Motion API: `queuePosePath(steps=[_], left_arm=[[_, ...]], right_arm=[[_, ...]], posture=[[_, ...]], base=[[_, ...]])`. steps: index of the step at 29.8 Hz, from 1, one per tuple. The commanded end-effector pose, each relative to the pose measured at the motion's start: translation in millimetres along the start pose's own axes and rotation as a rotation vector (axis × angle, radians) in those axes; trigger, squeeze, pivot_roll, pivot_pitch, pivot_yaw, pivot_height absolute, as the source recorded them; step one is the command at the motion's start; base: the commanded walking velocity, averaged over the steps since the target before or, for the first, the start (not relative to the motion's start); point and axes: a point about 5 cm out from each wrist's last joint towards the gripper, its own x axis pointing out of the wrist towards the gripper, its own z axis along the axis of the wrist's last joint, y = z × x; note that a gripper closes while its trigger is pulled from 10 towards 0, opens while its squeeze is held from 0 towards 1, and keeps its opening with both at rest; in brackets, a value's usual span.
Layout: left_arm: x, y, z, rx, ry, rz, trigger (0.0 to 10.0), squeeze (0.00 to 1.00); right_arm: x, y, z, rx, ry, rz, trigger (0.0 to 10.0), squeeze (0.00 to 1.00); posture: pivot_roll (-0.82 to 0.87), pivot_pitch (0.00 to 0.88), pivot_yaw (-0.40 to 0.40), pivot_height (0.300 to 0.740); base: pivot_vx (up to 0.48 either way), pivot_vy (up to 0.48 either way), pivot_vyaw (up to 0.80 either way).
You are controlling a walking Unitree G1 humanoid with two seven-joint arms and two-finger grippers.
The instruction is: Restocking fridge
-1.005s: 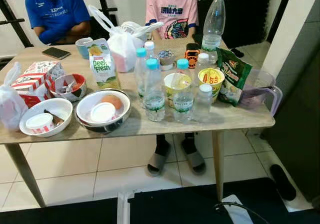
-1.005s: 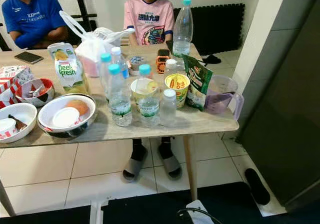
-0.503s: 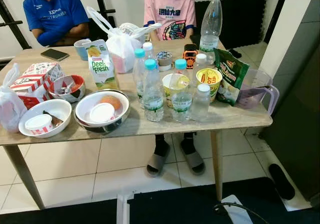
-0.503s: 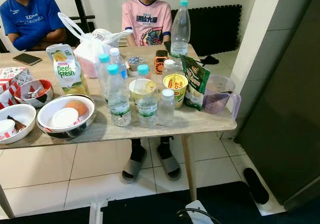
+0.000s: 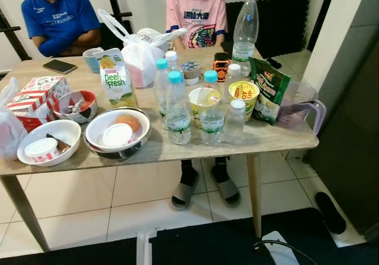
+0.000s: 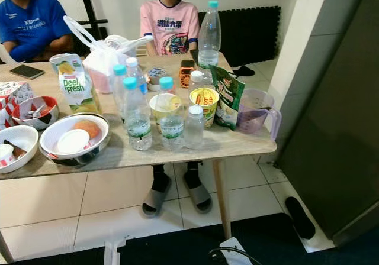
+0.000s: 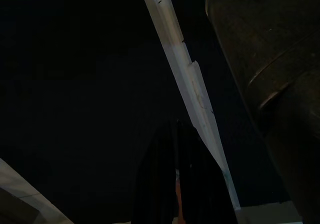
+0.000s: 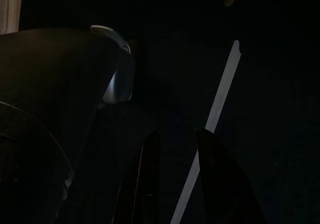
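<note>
1. Wood-topped table [image 5: 278, 139] stands before me, stocked for the fridge; entries run from my left to my right.
2. White plastic bag [image 5: 8, 132] at the left edge, a red-and-white carton box [image 5: 34, 97] just behind it.
3. White bowl [image 5: 46, 141] holding a small lidded cup; behind it a red bowl [image 5: 74, 103].
4. Large white bowl [image 5: 117, 136] set in a black-patterned one near the front edge, with a brown round item and a white lid inside.
5. Peel Fresh juice carton [image 5: 116, 78], upright, behind the large white bowl.
6. Cluster of small water bottles [image 5: 177, 110], blue and white caps, all upright, mid-table near the front.
7. Two yellow cup-noodle tubs [image 5: 247, 94] among the bottles; a tall water bottle [image 5: 244, 26] at the far edge.
8. Green snack bag [image 5: 267, 91], leaning; purple measuring jug [image 5: 298, 104] at the right corner.
9. Two seated people [image 5: 196, 15] behind the table.
10. Left gripper [image 7: 177, 184]: hanging idle in the dark, fingers closed together, empty.
11. Right gripper [image 8: 175, 184]: hanging idle, fingers narrowly parted, empty.
12. Step judged: approach, nothing picked. Next move calls for stepping closer, raising an arm and widening a gripper around a front-row bottle.
</note>
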Motion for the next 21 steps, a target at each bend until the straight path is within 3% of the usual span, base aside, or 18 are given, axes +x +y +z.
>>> queuePosePath(steps=[1, 3, 7, 21], left_arm=[[-3.1, 1.1, 47.1, -0.026, -0.186, 0.003, 10.0, 0.0], [-3.0, 0.7, 46.2, 0.022, -0.157, -0.011, 10.0, 0.0], [-3.2, 2.4, 46.9, -0.037, -0.191, 0.023, 10.0, 0.0], [-3.2, 6.1, 44.8, -0.034, -0.168, 0.081, 10.0, 0.0]], right_arm=[[-0.2, -0.4, 2.9, 0.003, -0.01, -0.001, 10.0, 0.0], [-0.2, -0.4, 2.9, 0.004, -0.01, -0.001, 10.0, 0.0], [-0.2, -0.1, 2.8, 0.006, -0.01, 0.0, 10.0, 0.0], [-0.1, 0.3, 2.5, 0.012, -0.01, 0.002, 10.0, 0.0]], posture=[[-0.02, 0.0, 0.018, 0.74], [-0.02, 0.0, 0.018, 0.74], [-0.03, 0.0, 0.018, 0.74], [-0.03, 0.0, 0.02, 0.74]], base=[[0.0, 0.0, -0.75], [-0.236, 0.0, -0.75], [0.0, 0.0, -0.75], [0.0, 0.0, -0.75]])
